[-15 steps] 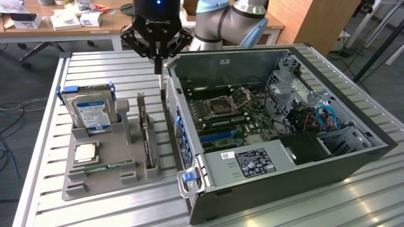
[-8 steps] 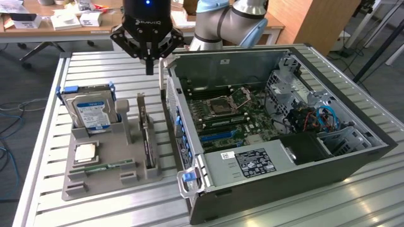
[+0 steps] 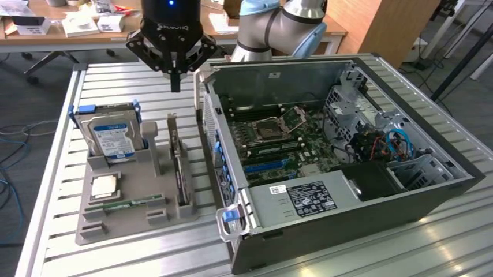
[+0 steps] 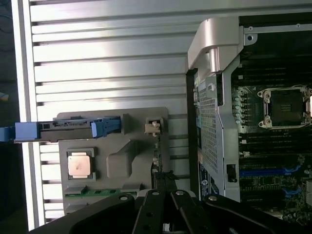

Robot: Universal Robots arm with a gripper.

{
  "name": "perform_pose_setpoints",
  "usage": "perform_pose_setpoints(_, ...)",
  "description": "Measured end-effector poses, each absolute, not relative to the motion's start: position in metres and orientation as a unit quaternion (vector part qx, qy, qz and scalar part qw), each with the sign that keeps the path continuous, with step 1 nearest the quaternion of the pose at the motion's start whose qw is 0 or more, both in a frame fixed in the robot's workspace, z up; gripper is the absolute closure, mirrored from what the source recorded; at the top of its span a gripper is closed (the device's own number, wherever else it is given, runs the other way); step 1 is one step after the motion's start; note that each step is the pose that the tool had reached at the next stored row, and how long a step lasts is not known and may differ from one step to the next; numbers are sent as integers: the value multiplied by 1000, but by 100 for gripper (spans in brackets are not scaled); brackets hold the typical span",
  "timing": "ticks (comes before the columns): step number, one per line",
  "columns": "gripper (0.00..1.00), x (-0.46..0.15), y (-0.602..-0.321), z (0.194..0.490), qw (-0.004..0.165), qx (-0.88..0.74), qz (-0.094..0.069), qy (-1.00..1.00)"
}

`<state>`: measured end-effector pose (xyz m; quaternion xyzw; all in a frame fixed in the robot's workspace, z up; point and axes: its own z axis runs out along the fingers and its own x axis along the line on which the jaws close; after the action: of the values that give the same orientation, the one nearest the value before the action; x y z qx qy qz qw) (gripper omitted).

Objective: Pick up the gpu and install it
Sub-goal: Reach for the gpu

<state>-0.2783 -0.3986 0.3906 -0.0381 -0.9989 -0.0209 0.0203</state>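
The gpu is stood on edge in the gray holder, along the holder's edge nearest the computer case. The claw, shut and empty, is held above it, not touching.

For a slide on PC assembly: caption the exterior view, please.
Shut gripper hovers above the gpu standing on edge in a grey holder tray, beside the open computer case.
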Motion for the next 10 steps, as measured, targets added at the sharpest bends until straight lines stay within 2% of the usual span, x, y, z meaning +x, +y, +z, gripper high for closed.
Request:
perform_pose_setpoints(3,90,-279,-399,391,20,-38,-21,-999)
perform_pose_setpoints(10,90,-284,-399,389,5,-38,-22,-999)
